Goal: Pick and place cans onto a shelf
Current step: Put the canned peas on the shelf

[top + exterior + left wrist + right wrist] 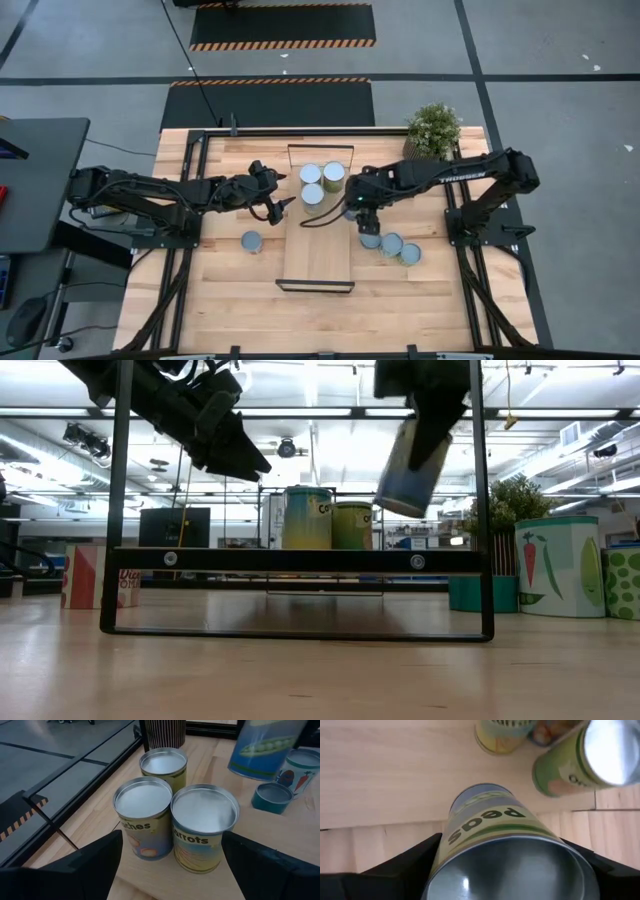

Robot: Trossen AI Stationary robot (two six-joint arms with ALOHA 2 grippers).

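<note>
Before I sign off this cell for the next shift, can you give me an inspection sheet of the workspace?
Surface: wooden table, bare at the near end.
Job's things: three cans upright on the shelf; loose cans and a single can on the table.
Clutter: potted plant.
Grippers: right gripper holds a tilted peas can; left gripper open, empty.
Cables: black cable across the floor.
Surroundings: striped floor mats.

From above, my right end effector hides the can it holds; the low view crops my arms.
</note>
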